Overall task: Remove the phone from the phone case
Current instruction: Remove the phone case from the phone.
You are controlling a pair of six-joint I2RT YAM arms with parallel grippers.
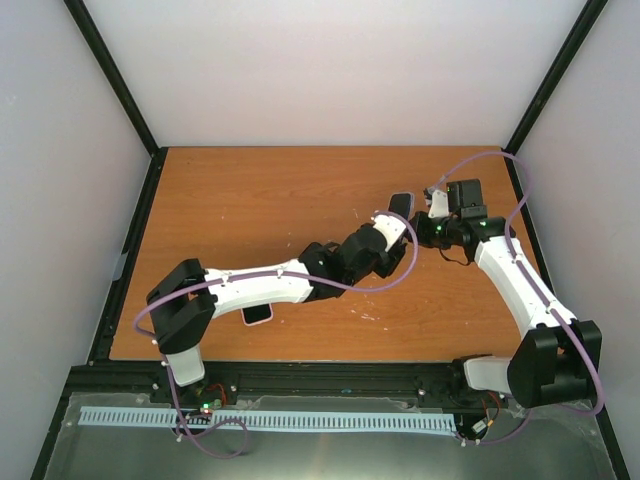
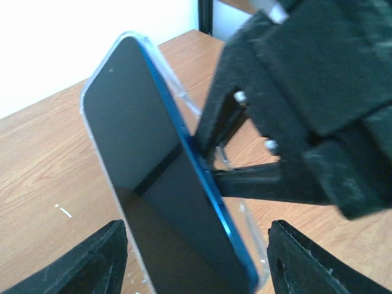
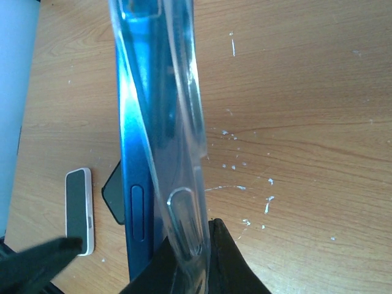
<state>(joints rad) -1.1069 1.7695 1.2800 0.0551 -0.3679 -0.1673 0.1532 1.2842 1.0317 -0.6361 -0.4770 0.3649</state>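
the phone (image 1: 401, 203) is up in the air, off the table (image 1: 250, 200), well beyond the second phone (image 1: 257, 313) and to its right, between the two arms. it is partly out of the case (image 3: 177, 116). in the right wrist view the clear shell bows away from the phone's blue side, with a gap along one long edge. in the left wrist view the far corner seems wrapped by the shell. the right gripper (image 3: 187, 269) is closed tight, pinching one thin edge of the case. the left gripper (image 2: 197, 236) stands about a phone's width apart, its fingers (image 2: 110, 257) flanking the near end of the phone, close against its sides. whether they actually press on it cannot be told. that doubt is the main risk, i judge: if the left fingers are not clamped and the right arm pulls the case away, the phone could pop free and drop to the table, well away from the second phone. the right pinch is narrow and on slick, springy plastic, so a hard pull may let the case slip out and snap back over the phone. pulling at an angle could twist the phone between the left fingers, since they bear on smooth rounded edges. a wrapped corner may catch and drag phone and case together, so the peel should run toward that corner, not straight off.
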